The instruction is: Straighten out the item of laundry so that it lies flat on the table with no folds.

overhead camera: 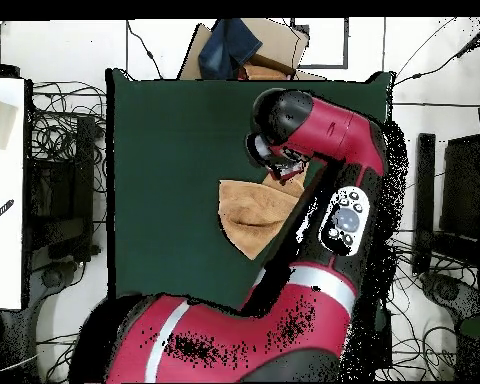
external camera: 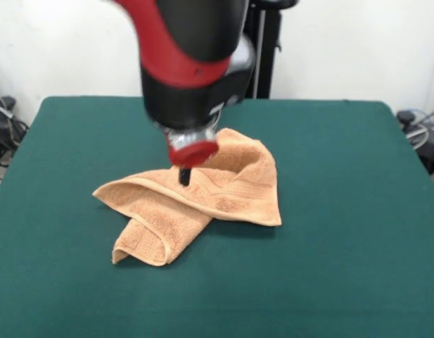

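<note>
1. This is a robotics lab or test room, not a home: a red and black robot arm (overhead camera: 319, 150) on a pedestal stands at one counter (external camera: 343, 232) covered in dark green felt-like cloth.
2. Loose black cables (overhead camera: 64, 150) lie tangled on the pale floor all round the counter in the overhead view.
3. Dark equipment boxes (overhead camera: 449, 200) stand beside the counter among the wires.
4. The front view shows a plain white wall (external camera: 357, 49) behind the robot.
5. A cardboard box (overhead camera: 274, 45) sits on the floor at the counter's far end.
</note>
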Robot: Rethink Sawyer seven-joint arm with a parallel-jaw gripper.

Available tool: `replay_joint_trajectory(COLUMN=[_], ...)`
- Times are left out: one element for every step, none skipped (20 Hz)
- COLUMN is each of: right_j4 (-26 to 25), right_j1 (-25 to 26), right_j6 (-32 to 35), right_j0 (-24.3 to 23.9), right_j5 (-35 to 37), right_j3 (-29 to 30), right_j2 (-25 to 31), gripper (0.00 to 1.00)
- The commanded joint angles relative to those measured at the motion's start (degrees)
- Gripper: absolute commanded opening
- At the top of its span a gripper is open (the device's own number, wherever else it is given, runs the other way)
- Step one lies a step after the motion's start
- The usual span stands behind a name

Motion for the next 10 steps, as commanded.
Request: replay_joint_trajectory(right_j4=[2.6, 2.7, 2.8, 3.0, 3.1, 3.3, 3.4, 3.4, 3.5, 3.7], right_j1=[9.9, 10.1, 9.9, 9.8, 9.7, 9.5, 9.3, 9.1, 9.1, 9.1], right_j6=[19.1, 19.4, 19.5, 19.9, 20.1, 20.2, 20.3, 20.4, 20.5, 20.6], right_j0=[-2.2, -2.2, -2.3, -2.3, -2.4, -2.5, -2.7, -2.7, -2.7, -2.8], right_j5=[9.9, 10.4, 10.8, 11.4, 12.2, 13.5, 14.4, 15.2, 15.4, 15.6], right_j3=[-12.0, -12.8, -12.9, -13.3, -14.1, -15.0, -15.7, -16.3, -16.6, -16.8], right_j2=[0.3, 0.3, 0.4, 0.4, 0.3, 0.2, 0.1, -0.1, 0.0, 0.1], gripper=[1.00, 1.00, 1.00, 1.00, 1.00, 1.00, 1.00, 1.00, 1.00, 1.00])
